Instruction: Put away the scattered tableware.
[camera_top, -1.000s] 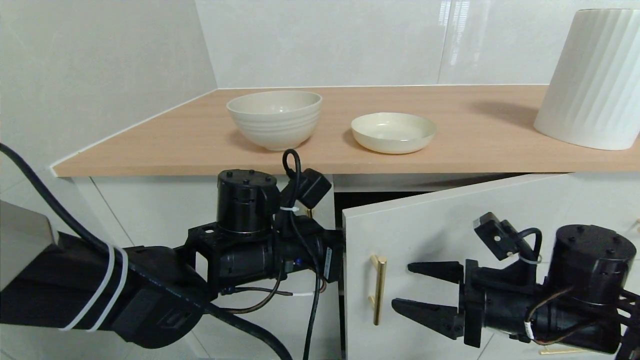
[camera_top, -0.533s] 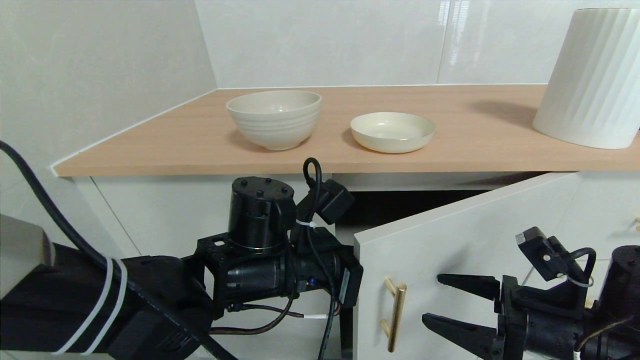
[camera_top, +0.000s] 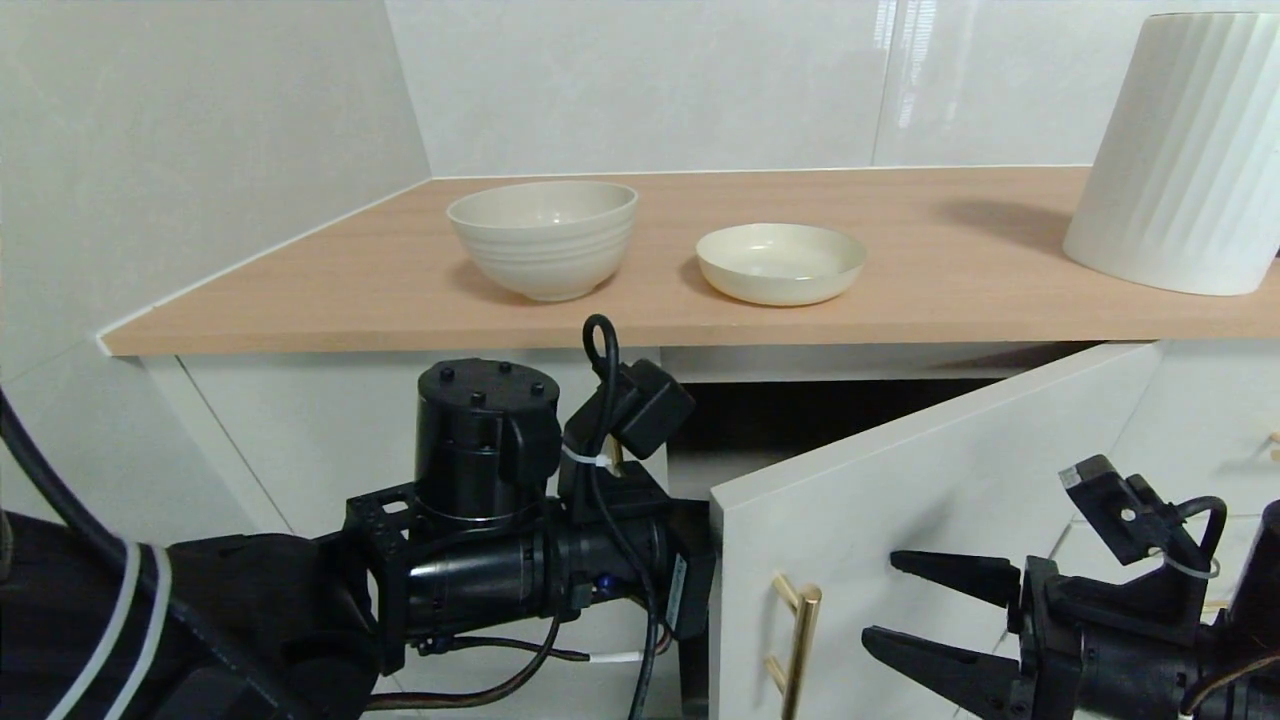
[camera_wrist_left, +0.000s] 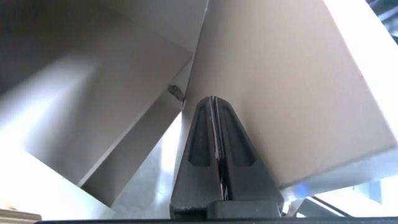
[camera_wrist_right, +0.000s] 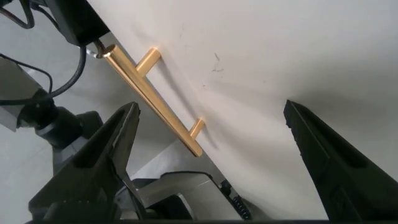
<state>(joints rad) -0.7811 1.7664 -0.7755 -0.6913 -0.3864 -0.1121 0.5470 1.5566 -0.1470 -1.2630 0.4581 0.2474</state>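
Observation:
A deep cream bowl (camera_top: 543, 238) and a shallow cream dish (camera_top: 781, 262) stand side by side on the wooden counter (camera_top: 330, 290). Below them a white cabinet door (camera_top: 900, 480) with a gold handle (camera_top: 795, 650) stands partly open. My left gripper (camera_wrist_left: 213, 99) is shut with nothing in it, its tip behind the door's free edge, against the inner face (camera_wrist_left: 286, 93). In the head view that edge hides its fingers. My right gripper (camera_top: 925, 620) hangs open in front of the door, just right of the handle (camera_wrist_right: 152, 93), which lies beyond its fingertips.
A tall white ribbed vessel (camera_top: 1180, 160) stands at the counter's right end. Tiled walls close off the back and the left. The cabinet's dark inside (camera_top: 800, 410) shows above the door's top edge. A second, closed white door (camera_top: 300, 430) lies left of the opening.
The cabinet door has swung further open, with my left gripper behind its edge. My right gripper has drawn back to the right, still open.

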